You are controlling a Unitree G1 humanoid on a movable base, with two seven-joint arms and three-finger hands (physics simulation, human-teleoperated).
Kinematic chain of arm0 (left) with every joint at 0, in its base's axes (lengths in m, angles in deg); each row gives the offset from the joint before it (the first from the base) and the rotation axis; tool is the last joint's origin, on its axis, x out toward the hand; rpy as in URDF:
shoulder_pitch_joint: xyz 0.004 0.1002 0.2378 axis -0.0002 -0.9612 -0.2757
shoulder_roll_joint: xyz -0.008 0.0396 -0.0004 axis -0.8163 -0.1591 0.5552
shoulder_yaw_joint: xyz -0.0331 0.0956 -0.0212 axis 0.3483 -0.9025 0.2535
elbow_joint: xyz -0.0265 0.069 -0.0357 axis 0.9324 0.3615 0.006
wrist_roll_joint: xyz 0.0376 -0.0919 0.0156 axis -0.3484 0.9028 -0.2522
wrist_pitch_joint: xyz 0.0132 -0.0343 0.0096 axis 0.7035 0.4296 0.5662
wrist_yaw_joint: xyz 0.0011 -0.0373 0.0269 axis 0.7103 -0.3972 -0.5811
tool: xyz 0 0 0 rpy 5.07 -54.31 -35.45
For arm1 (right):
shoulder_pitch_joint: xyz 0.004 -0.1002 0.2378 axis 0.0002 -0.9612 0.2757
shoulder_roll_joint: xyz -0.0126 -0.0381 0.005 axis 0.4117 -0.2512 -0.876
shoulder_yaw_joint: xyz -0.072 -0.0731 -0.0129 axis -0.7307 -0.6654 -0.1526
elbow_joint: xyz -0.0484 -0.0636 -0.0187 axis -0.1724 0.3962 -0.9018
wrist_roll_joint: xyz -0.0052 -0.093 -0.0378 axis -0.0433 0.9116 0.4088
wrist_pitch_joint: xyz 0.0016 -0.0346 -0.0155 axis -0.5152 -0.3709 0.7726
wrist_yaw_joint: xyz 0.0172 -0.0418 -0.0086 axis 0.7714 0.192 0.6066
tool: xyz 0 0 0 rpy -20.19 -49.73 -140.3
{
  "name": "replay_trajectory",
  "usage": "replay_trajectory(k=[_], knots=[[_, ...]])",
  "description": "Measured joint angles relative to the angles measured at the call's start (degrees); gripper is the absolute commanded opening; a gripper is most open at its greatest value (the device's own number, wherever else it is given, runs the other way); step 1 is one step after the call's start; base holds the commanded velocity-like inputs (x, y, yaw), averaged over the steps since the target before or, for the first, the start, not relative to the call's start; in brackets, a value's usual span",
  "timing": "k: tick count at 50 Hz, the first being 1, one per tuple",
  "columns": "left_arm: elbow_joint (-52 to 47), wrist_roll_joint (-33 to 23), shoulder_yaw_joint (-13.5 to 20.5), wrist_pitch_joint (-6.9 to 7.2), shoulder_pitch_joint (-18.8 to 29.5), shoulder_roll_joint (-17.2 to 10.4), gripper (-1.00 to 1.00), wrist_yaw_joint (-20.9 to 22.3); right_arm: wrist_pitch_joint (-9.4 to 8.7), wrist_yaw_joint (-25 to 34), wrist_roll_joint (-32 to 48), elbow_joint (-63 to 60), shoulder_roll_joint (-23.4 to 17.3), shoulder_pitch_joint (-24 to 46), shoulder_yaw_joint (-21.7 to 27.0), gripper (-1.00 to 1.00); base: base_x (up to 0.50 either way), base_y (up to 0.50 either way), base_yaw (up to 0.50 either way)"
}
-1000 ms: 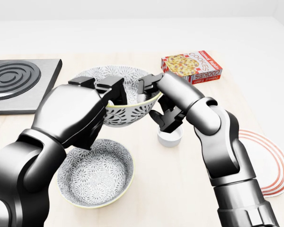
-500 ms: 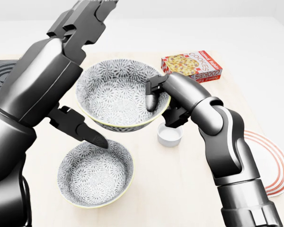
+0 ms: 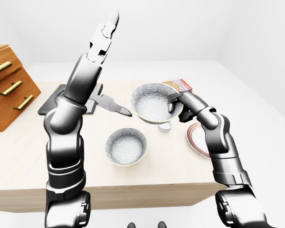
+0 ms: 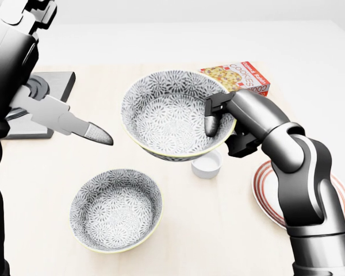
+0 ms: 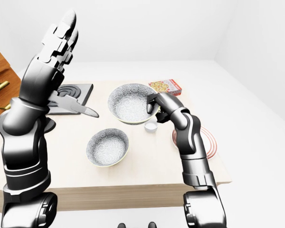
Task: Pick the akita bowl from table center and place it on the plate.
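Akita bowl: the akita bowl (image 4: pixel 169 118) is round and deep, grey-white with a dense dark flower pattern inside and out and a pale yellowish rim
Where: held in the air clear of the table (image 4: pixel 218 230), about its middle, tilted so its opening faces the near left; a small white cup (image 4: pixel 206 165) stands under its right edge
Right hand: the right hand (image 4: pixel 244 123) pinches the bowl's right rim, one of its fingers (image 4: pixel 211 123) inside the wall, the others beneath
Left hand: the left hand (image 5: pixel 50 61) is raised high at the left, spread wide and holding nothing
Plate: the plate (image 4: pixel 265 192), white with red rings, lies near the table's right edge, right of the bowl and apart from it, partly hidden by the right forearm
Counts: two patterned bowls, the second bowl (image 4: pixel 116 210) resting at the near left; one plate; one cup; one cookie box (image 4: pixel 241 75) at the far side; one stove burner (image 4: pixel 40 92) at the far left
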Motion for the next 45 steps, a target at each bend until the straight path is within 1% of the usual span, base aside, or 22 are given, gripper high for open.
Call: replay_trajectory(k=[3,12,20,33,45], knots=[[-0.19,0.5,0.09,0.0,-0.59,-0.26,1.0,-0.56,0.0,0.18,-0.09,-0.89,-0.41,-0.54,0.36,-1.0,0.0,0.0,0.0],[-1.91,1.78,1.07,0.0,-4.39,-0.17,1.0,-2.86,0.0,0.21,-0.96,-5.15,-2.78,-4.52,3.12,-1.0,0.0,0.0,0.0],[-2.84,2.73,1.45,0.0,-6.53,-0.11,1.0,-3.96,0.0,0.14,-1.88,-8.13,-4.88,-8.11,5.73,-1.0,0.0,0.0,0.0],[-2.86,3.5,1.46,0.0,-7.88,0.08,1.0,-4.79,0.0,-0.8,-3.7,-10.69,-7.87,-15.21,11.11,-1.0,0.0,0.0,0.0],[-2.5,3.59,1.1,0.0,-8.17,0.4,1.0,-4.98,0.0,-2.04,-5.22,-9.7,-9.92,-21.57,16.57,-1.0,0.0,0.0,0.0]])
